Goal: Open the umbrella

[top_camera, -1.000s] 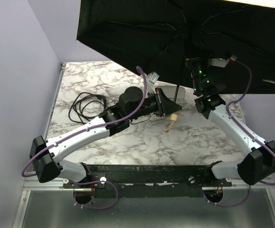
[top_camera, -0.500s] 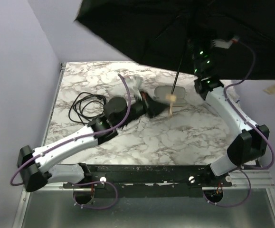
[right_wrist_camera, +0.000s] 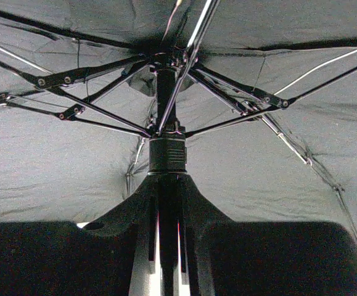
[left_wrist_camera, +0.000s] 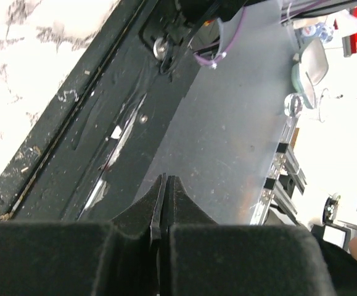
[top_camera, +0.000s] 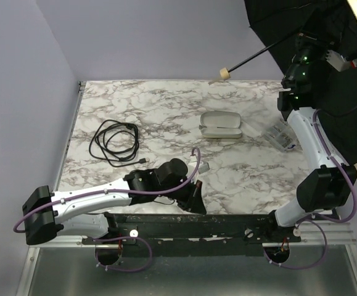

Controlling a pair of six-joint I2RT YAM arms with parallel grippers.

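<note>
The umbrella (top_camera: pixel 277 21) is open and held up in the upper right of the overhead view, past the far right corner of the table (top_camera: pixel 166 102). Its black underside faces the camera and runs down the right edge of the frame. Its thin black shaft (top_camera: pixel 258 54) slants down and left from the canopy, over the far edge of the table, and ends in a small beige handle (top_camera: pixel 226 74) that hangs in the air, touching nothing. The right gripper (top_camera: pixel 296 43), raised high on its arm, has its fingers clamped on the shaft close under the canopy. In the right wrist view the two fingers (right_wrist_camera: pixel 142 203) pinch the shaft just below the sliding collar (right_wrist_camera: pixel 167 154), with the ribs fanning out above. The left gripper (top_camera: pixel 196 200) sits low at the near edge of the table, by the black rail (top_camera: pixel 240 221). In its wrist view its fingers (left_wrist_camera: pixel 135 219) are pressed together with nothing between them, pointing at the rail. On the table lie a pale oval case (top_camera: pixel 221 124) in the middle, a coiled black cable (top_camera: pixel 113 140) to the left, and a clear plastic packet (top_camera: pixel 283 134) to the right.
</note>
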